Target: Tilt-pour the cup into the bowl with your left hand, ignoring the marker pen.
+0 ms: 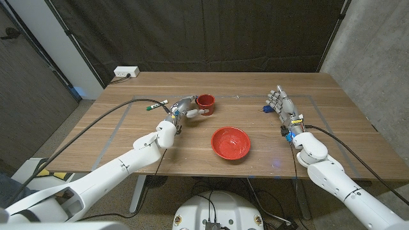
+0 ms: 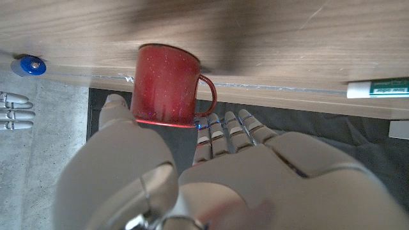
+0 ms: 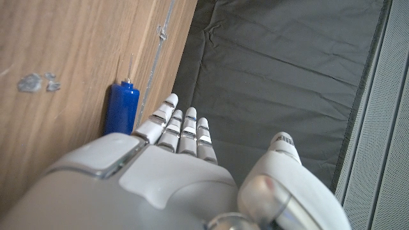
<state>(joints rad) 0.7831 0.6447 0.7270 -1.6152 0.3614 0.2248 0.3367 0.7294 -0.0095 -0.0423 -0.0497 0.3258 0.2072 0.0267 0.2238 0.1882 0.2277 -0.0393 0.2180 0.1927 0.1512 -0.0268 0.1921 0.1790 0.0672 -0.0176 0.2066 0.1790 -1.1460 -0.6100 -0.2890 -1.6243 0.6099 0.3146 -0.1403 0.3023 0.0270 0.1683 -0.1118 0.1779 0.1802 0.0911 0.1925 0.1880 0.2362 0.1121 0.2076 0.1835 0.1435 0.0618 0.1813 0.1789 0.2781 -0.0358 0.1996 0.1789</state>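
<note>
The red enamel cup (image 1: 205, 102) is seen upright on the wooden desk (image 1: 192, 160), beyond the red bowl (image 1: 231, 142). The left robot hand (image 1: 182, 110) is placed just beside the cup with fingers spread, nothing being grasped. The right robot hand (image 1: 281, 104) is held released near a blue cylinder (image 1: 265, 109).

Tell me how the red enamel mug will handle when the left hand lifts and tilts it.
The red speckled mug looks rigid, probably light enamelled metal. Its glossy wall may slip in the left hand. It stands upright on a flat base, unlikely to roll.
</note>
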